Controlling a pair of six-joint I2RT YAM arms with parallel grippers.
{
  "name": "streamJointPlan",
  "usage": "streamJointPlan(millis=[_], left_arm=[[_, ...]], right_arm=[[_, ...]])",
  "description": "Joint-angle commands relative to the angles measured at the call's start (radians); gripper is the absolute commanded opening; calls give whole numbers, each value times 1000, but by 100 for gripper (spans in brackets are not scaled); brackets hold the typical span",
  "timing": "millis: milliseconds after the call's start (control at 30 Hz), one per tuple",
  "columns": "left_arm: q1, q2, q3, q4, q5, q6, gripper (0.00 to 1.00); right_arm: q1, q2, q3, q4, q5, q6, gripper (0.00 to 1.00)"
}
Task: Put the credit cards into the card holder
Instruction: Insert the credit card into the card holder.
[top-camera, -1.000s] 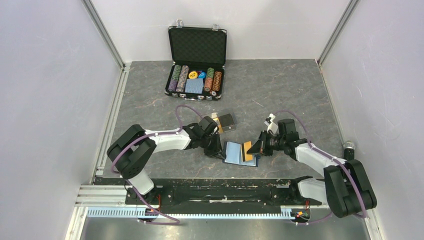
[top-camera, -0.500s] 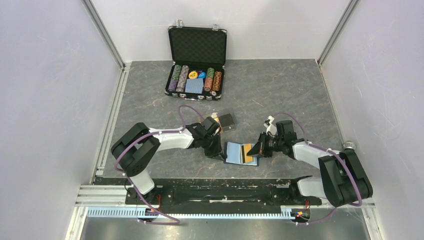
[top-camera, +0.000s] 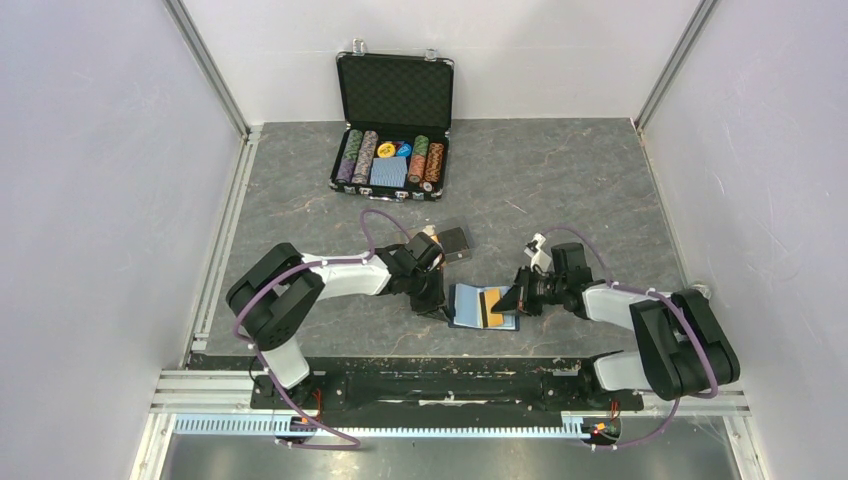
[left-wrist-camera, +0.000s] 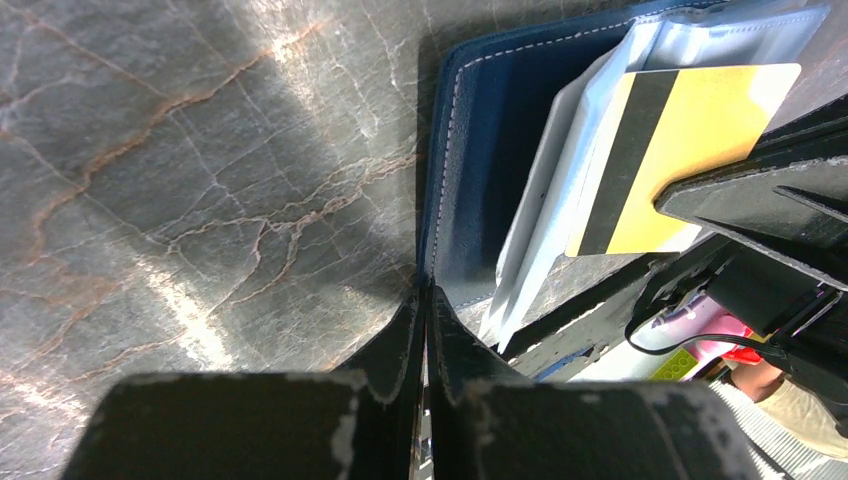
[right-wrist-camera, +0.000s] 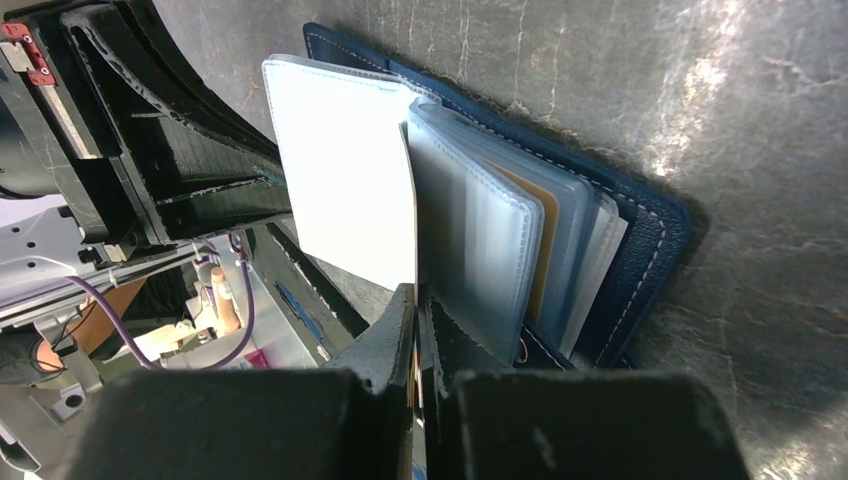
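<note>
Navy-blue leather-like card holder (top-camera: 465, 305) lies spread open on the grey marbled counter (top-camera: 590, 190), near its front edge and between the two arms. Left gripper (left-wrist-camera: 427, 298) has its jaws pressed together on the edge of the holder's left-hand cover. Right gripper (top-camera: 512, 299) has its jaws pinched tight on a gold-orange plastic card with a black stripe (left-wrist-camera: 700, 125), which lies over the holder's clear plastic sleeves (right-wrist-camera: 480, 230) (from the right wrist its other face looks plain white). Whether the card's edge has entered a pocket I cannot tell. A dark grey glossy card (top-camera: 456, 241) lies on the counter just beyond the left gripper, apart from the holder. An open black chip briefcase (top-camera: 392, 95) stands at the far side.
</note>
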Motion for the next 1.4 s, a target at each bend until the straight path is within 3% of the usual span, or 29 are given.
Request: streamJointPlan(millis=[0,667,1367], left_arm=[[-12,42,17,-14,-17,60,6],[-18,69,25,-28,-15,64,2],[-34,91,35,-17,1,63,2]], right_arm=[[2,31,-25,34,-4,-39,0],[5,108,-27,183,-69,16,0],[5,85,-5,134,103,14,0]])
